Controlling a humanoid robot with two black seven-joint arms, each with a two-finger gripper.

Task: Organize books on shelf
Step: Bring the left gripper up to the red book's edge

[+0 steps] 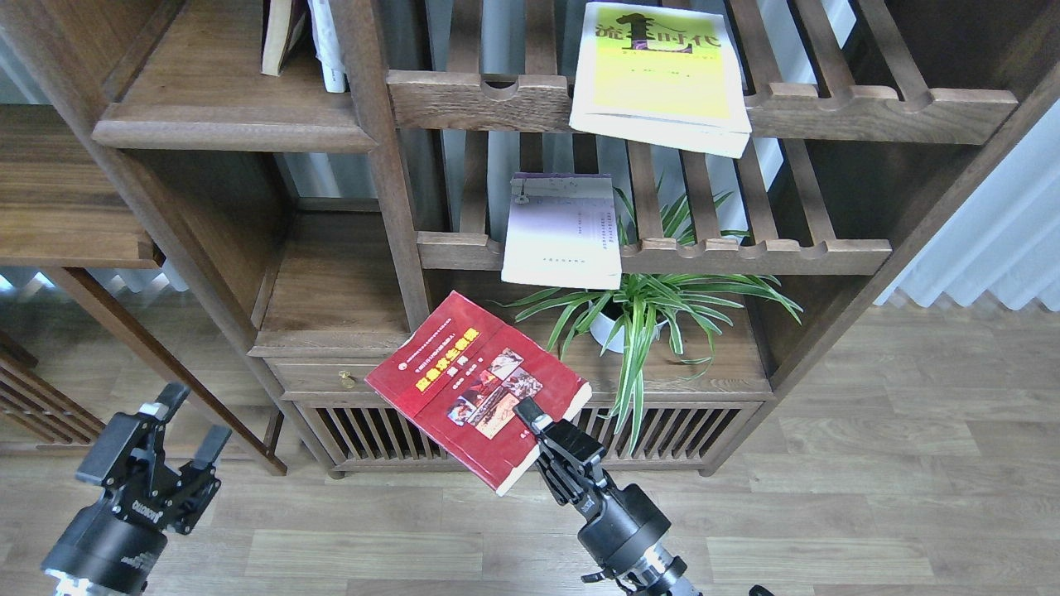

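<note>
My right gripper is shut on the near edge of the dark red book, holding it flat and tilted in the air in front of the cabinet's drawer. The yellow-green book lies across the upper slatted rack, overhanging its front rail. The pale lilac-white book lies on the lower slatted rack, also overhanging. The solid dark shelf is at the upper left, with two upright books at its back right. My left gripper is open and empty at the lower left, above the floor.
A potted spider plant stands on the cabinet top under the lower rack, just right of the held book. A vertical post separates the solid shelves from the racks. A slatted cabinet base is behind the red book. A second wooden unit stands at left.
</note>
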